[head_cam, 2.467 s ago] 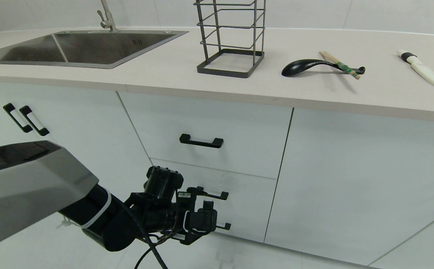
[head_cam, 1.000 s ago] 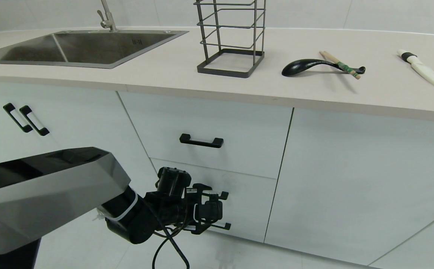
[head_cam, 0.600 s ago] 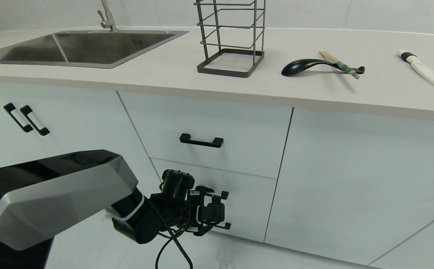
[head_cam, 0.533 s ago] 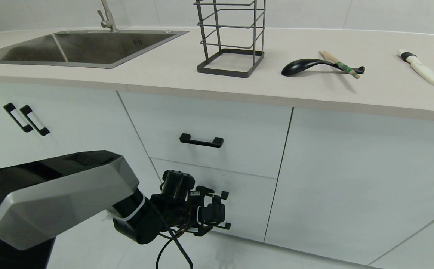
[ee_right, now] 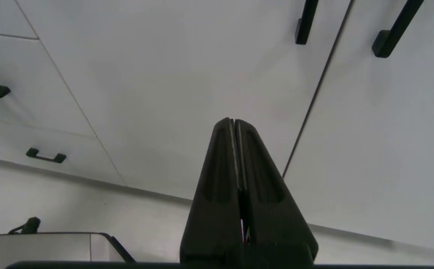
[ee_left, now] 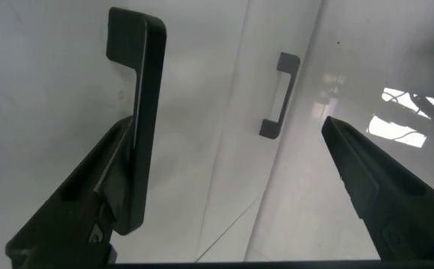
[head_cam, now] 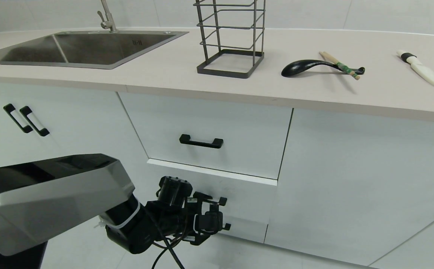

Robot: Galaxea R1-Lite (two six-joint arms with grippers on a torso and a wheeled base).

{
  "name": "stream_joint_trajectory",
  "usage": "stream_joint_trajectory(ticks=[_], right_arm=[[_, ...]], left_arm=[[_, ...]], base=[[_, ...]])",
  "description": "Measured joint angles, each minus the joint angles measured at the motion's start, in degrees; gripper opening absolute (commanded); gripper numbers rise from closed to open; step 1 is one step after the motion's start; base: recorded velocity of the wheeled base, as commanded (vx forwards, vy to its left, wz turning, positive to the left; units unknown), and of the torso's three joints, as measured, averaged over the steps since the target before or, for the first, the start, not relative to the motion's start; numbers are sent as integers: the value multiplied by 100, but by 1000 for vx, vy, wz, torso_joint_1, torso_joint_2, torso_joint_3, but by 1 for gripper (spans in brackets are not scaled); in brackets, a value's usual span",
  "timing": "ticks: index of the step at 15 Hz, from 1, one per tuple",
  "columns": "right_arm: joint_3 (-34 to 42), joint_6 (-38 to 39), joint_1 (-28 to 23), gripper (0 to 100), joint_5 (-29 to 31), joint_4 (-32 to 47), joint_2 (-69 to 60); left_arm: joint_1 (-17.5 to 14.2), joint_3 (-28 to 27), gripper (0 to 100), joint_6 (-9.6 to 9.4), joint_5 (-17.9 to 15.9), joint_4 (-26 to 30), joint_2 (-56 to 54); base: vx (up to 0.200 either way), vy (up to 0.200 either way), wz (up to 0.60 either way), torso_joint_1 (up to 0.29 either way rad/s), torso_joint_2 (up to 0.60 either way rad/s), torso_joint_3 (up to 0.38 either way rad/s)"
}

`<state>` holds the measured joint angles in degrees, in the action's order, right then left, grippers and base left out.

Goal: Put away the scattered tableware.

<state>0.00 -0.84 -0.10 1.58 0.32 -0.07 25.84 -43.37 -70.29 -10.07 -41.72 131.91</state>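
A: The lower drawer (head_cam: pixel 239 192) has slid out a crack since a moment ago, and its top edge now stands proud of the cabinet front, down below the wire rack (head_cam: pixel 231 37)

B: The left gripper (head_cam: pixel 224 214) is at that drawer's handle (ee_left: pixel 143 112), spread wide, with the bar against one finger and the other well apart

A: The tableware is all on the counter (head_cam: pixel 157 74), right of the rack: black spoon (head_cam: pixel 299 67) nearest, chopsticks (head_cam: pixel 339 64) across its handle, white knife (head_cam: pixel 422 70) farthest

B: The right gripper (ee_right: pixel 236 123) has its fingers pressed flat together, holding nothing, and faces cabinet doors
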Motion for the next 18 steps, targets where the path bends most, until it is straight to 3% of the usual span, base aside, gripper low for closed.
stream_joint_trajectory(ticks=[14, 18], right_arm=[[0, -2, 0, 0, -2, 1, 0], [0, -2, 0, 0, -2, 1, 0]], left_arm=[[-7, 1069, 100, -11, -13, -16, -595], [166, 1552, 100, 0, 15, 67, -1030]], base=[[0, 0, 0, 0, 0, 0], [0, 0, 0, 0, 0, 0]])
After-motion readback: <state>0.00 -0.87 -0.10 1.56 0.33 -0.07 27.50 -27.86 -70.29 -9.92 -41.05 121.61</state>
